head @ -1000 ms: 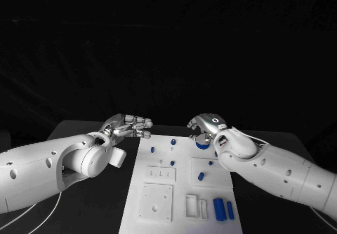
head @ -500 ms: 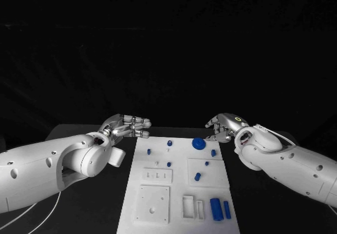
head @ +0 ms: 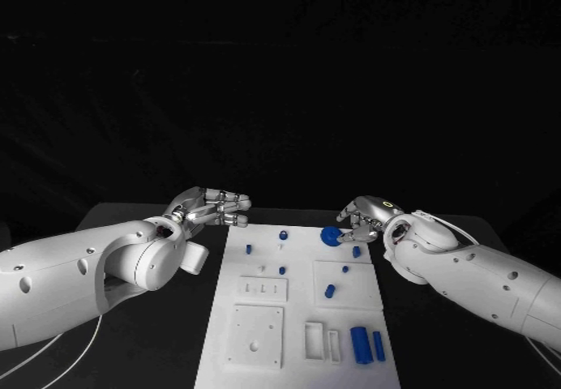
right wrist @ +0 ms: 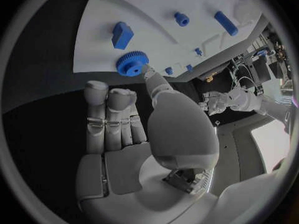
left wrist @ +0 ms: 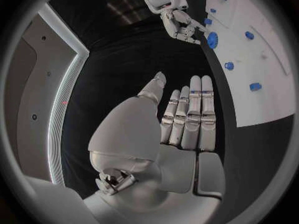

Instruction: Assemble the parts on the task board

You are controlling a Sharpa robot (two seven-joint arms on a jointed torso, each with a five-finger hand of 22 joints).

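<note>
Right robot hand (head: 365, 217) fingers apart, thumb tip touching blue gear (head: 331, 237) at board's (head: 298, 324) 1 o'clock; close around rim first. Left robot hand (head: 213, 207) open, idle.

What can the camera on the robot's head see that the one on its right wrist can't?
Only the head view takes in the whole task board, with the two long blue parts at its near end. Only the right wrist view shows the teeth on the blue gear and the right hand from behind. Both show the gear and the left hand.
</note>
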